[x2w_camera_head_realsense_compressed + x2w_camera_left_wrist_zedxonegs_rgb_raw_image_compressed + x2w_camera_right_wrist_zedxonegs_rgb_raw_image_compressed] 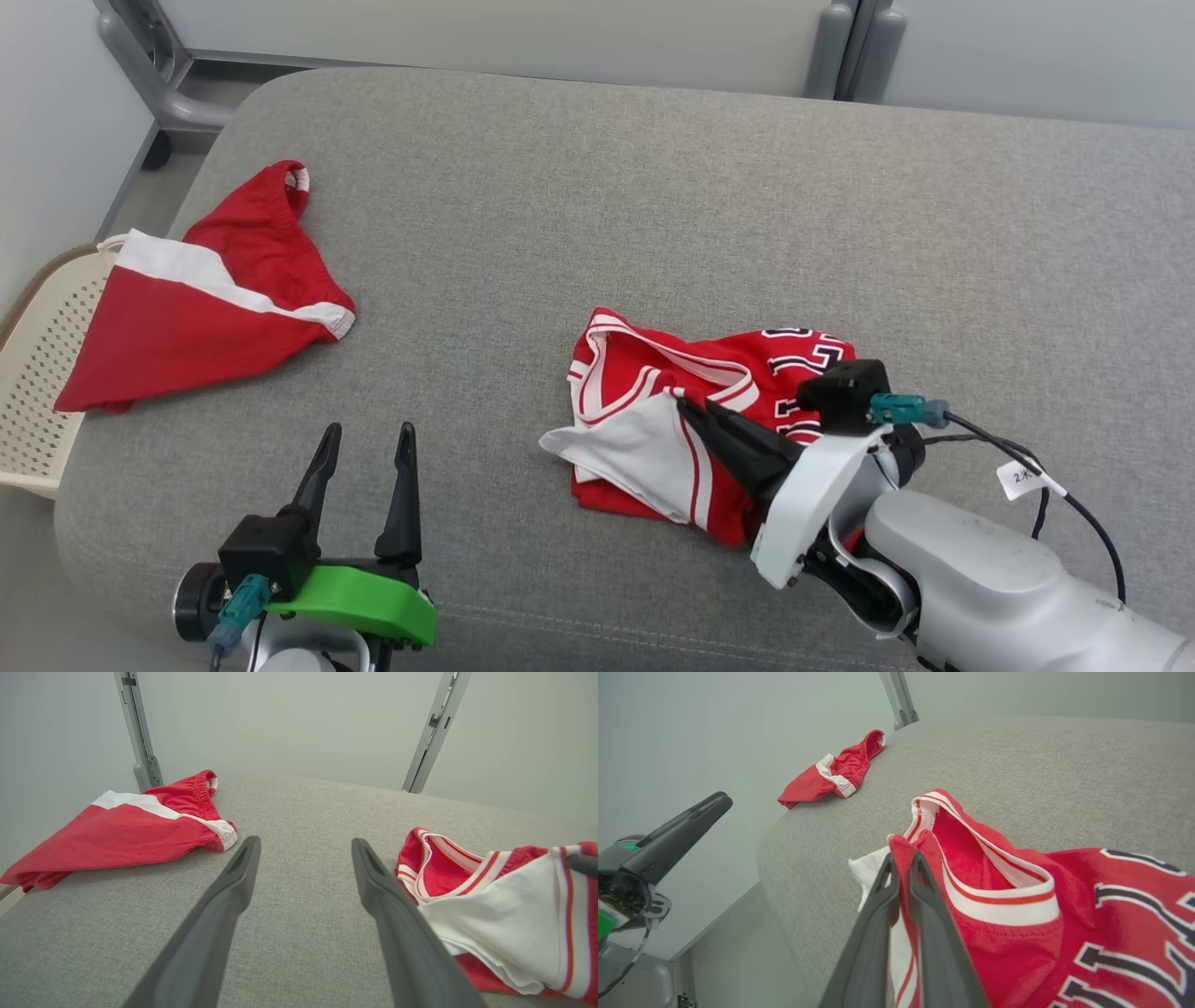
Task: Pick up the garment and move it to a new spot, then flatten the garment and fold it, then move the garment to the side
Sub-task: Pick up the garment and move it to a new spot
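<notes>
The right claw (681, 401) was pinched shut on a red fold of the jersey (644, 448), which lay crumpled near the front edge of the bench (709, 187). The left claw (369, 434) hung wide open and empty. Red shorts (196, 317) overhung the left edge, with bare grey between.

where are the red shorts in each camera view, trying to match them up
Head view: red shorts at the left edge, mid-height, on the grey cushion.
Left wrist view: red shorts at the left, mid-height.
Right wrist view: red shorts small, upper left of centre, at the cushion's far end.
Shared landmark: the red jersey, right of them in every view.
</notes>
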Robot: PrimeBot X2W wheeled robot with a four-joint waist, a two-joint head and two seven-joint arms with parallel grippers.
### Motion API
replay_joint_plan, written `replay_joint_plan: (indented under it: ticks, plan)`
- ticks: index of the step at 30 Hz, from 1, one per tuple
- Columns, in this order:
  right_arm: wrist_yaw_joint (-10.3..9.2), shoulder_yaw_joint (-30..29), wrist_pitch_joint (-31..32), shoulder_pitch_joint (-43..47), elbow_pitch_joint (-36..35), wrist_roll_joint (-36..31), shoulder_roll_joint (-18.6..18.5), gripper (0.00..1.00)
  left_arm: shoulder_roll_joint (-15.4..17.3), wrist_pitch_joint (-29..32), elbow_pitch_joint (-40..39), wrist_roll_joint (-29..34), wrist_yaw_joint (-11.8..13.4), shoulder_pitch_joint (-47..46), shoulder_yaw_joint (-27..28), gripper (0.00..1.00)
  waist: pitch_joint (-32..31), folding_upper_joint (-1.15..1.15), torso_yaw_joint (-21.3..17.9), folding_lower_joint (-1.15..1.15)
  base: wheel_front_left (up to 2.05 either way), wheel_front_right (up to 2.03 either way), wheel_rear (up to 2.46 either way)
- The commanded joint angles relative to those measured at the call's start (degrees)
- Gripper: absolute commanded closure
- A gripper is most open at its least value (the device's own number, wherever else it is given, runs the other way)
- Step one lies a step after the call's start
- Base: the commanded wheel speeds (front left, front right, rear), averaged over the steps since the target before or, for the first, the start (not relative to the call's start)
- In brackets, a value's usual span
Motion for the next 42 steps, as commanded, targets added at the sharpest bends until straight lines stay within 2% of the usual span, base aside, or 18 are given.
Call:
replay_joint_plan:
  ticks: [1,10,21,22,23,24,25,35,42]
  plan:
    - [0.0,1.1,-0.2,1.0,-1.6,0.5,-0.5,1.0,0.1,0.1,0.2,0.1,0.0,0.3,0.2,0.0,-0.1,0.0,0.0,0.0,0.0,0.0,0.0]
    - [0.0,5.6,0.5,2.3,-4.7,1.9,-0.3,1.0,0.1,0.1,0.4,0.2,-0.2,0.5,-0.1,0.0,-0.4,0.0,0.3,0.0,0.0,0.0,0.0]
    - [0.0,9.6,1.7,3.4,-2.3,2.9,1.4,1.0,0.1,0.1,0.8,0.3,-0.2,0.5,-0.5,0.0,-1.0,0.0,0.7,0.0,0.0,0.0,0.0]
    - [0.0,9.9,2.0,3.5,-2.0,3.0,1.6,0.87,0.1,0.1,0.8,0.3,-0.2,0.5,-0.5,0.0,-1.1,0.0,0.8,0.0,0.0,0.0,0.0]
    - [0.0,10.0,2.3,3.6,-2.0,3.3,1.8,0.63,0.1,0.1,0.8,0.3,-0.3,0.6,-0.6,0.0,-1.1,0.0,0.8,0.0,0.0,0.0,0.0]
    - [0.0,10.1,2.6,3.8,-2.1,3.8,1.8,0.17,0.1,0.1,0.8,0.3,-0.3,0.6,-0.6,0.0,-1.2,0.0,0.9,0.0,0.0,0.0,0.0]
    - [0.0,10.3,3.3,4.0,-2.4,4.2,1.7,0.0,0.1,0.1,0.8,0.3,-0.2,0.7,-0.6,0.0,-1.2,0.0,0.9,0.0,0.0,0.0,0.0]
    - [0.0,10.4,1.2,3.1,-8.0,9.3,-1.5,0.0,0.1,0.1,0.6,0.5,-0.2,1.5,-0.4,0.0,-1.8,0.0,0.4,0.0,0.0,0.0,0.0]
    - [0.0,6.8,-0.2,2.4,-6.8,7.9,-3.4,0.0,0.1,0.1,0.2,0.6,-0.2,1.5,-0.2,0.0,-1.5,0.0,0.1,0.0,0.0,0.0,0.0]
